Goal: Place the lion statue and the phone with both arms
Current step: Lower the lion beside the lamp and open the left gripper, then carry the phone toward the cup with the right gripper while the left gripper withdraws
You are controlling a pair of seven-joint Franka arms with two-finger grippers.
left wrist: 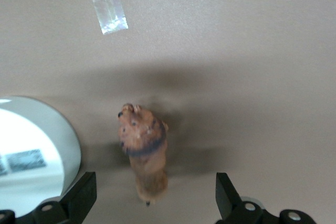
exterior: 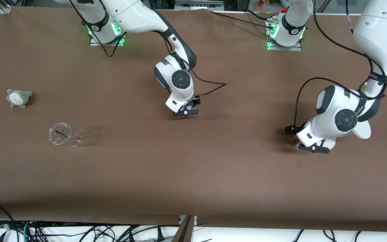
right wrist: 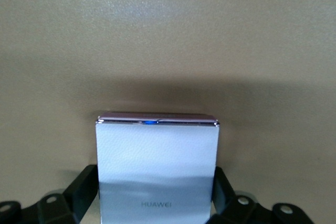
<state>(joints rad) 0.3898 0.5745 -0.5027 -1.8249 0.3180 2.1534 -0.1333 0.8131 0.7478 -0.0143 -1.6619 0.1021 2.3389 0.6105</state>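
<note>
The lion statue [left wrist: 143, 148], a small brown-orange figurine with a darker mane, lies on the brown table between the wide-apart fingers [left wrist: 84, 195] of my left gripper [left wrist: 155, 195]. The gripper is open and the fingers do not touch it. In the front view the lion [exterior: 292, 141] peeks out beside the left gripper [exterior: 311, 148] toward the right arm's end. My right gripper [right wrist: 156, 192] is closing on the pale lavender phone [right wrist: 156, 161], one finger on each side. The phone [exterior: 188, 108] lies at the table's middle, under the right gripper [exterior: 186, 113].
A grey-green plush [exterior: 18, 97] and a clear plastic cup [exterior: 62, 135] on its side lie toward the right arm's end. A small tape patch [left wrist: 110, 13] is on the table near the lion, also in the front view [exterior: 298, 163].
</note>
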